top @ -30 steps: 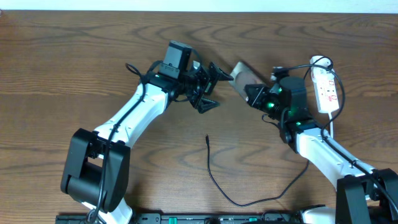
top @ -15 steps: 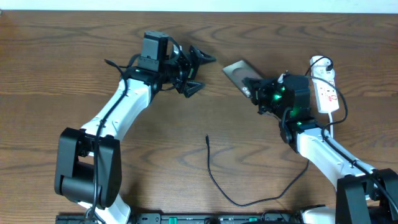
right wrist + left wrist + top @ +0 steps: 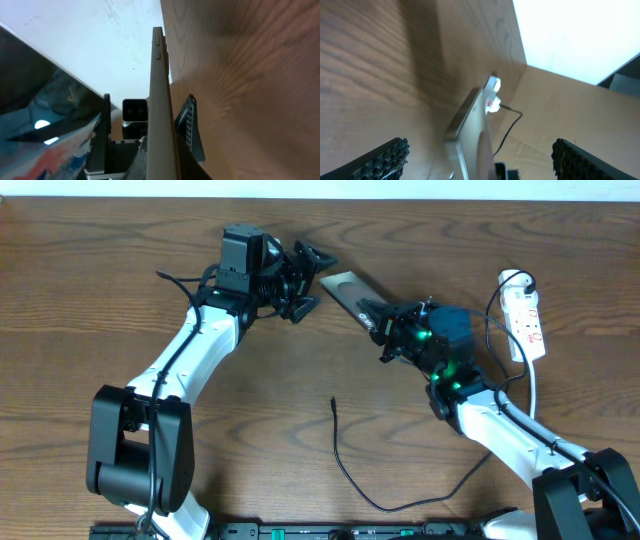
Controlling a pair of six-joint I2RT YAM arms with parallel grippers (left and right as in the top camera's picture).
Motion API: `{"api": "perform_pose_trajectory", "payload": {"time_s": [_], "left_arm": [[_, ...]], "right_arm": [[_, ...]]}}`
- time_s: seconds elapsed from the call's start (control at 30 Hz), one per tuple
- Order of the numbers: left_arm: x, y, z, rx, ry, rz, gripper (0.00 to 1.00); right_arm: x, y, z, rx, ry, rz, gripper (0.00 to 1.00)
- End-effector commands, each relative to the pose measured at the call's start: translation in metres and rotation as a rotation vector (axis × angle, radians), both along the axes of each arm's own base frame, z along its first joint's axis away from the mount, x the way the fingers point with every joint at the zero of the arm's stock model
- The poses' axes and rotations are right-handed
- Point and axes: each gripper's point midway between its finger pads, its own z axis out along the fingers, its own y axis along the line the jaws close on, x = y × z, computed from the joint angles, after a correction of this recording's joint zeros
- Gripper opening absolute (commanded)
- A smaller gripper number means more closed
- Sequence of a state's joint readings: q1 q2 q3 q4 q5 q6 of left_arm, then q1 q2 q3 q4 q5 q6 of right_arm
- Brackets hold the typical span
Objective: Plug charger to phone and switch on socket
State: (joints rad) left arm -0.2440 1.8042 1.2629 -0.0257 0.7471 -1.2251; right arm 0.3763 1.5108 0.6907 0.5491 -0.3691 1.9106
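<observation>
Overhead: gripping phone (image 3: 338, 284) in clenched right end effector (image 3: 374, 317) over bench (image 3: 90, 250); left end effector (image 3: 311, 278) released, empty, just beside phone; charger (image 3: 336, 438) lying apart, socket (image 3: 526, 320) far right

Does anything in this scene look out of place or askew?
The phone is not lying flat: the right end effector clamps it, tilted. The charger lies loose on the table, its plug tip apart from the phone.
</observation>
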Motion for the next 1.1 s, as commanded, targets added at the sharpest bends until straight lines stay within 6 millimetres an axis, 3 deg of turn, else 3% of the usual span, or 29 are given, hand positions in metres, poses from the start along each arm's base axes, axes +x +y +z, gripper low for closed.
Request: {"api": "perform_pose_trajectory", "payload": {"time_s": [0.0, 0.27, 0.47, 0.6, 1.0, 1.07], "left_arm": [[0.011, 0.005, 0.016, 0.036, -0.082, 0.052, 0.93], [0.011, -0.007, 0.016, 0.045, -0.077, 0.084, 0.93], [0.01, -0.012, 0.016, 0.051, -0.081, 0.08, 0.93], [0.011, -0.012, 0.017, 0.05, -0.088, 0.083, 0.8], [0.014, -0.013, 0.023, 0.009, -0.074, 0.111, 0.79], [0.015, -0.013, 0.024, 0.007, -0.079, 0.112, 0.76]], "right_arm": [[0.0, 0.01, 0.013, 0.087, 0.032, -0.033, 0.01], [0.002, 0.019, 0.035, 0.14, -0.042, -0.051, 0.02], [0.0, 0.022, 0.037, 0.142, -0.047, -0.047, 0.01], [-0.001, 0.027, 0.045, 0.159, -0.078, -0.034, 0.02], [-0.006, 0.036, 0.048, 0.161, -0.092, -0.043, 0.01], [-0.006, 0.036, 0.048, 0.161, -0.092, -0.042, 0.02]]}}
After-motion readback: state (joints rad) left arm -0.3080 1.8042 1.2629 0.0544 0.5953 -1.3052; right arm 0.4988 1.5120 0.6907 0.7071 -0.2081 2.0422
